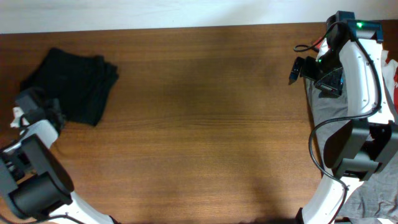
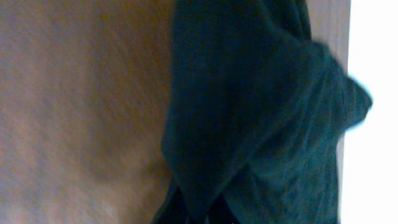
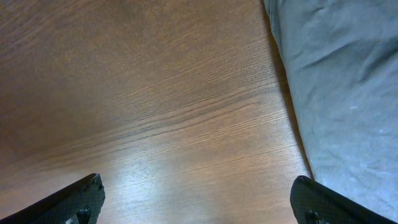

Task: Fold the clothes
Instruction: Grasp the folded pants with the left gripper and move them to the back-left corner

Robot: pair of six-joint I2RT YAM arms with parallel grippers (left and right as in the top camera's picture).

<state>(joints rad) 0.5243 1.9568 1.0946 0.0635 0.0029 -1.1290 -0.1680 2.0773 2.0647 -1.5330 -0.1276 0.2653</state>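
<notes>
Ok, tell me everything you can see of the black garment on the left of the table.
The black garment is soft, matte cloth, gathered into a rough, uneven bundle with rumpled layers along its right edge. It lies on the wooden table at the far left. The left gripper sits at its lower left corner; whether it grips the cloth cannot be told.

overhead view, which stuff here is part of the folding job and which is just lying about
Job:
black garment
grey garment

Not the job:
table, only the work surface
cable, part of the right arm
</notes>
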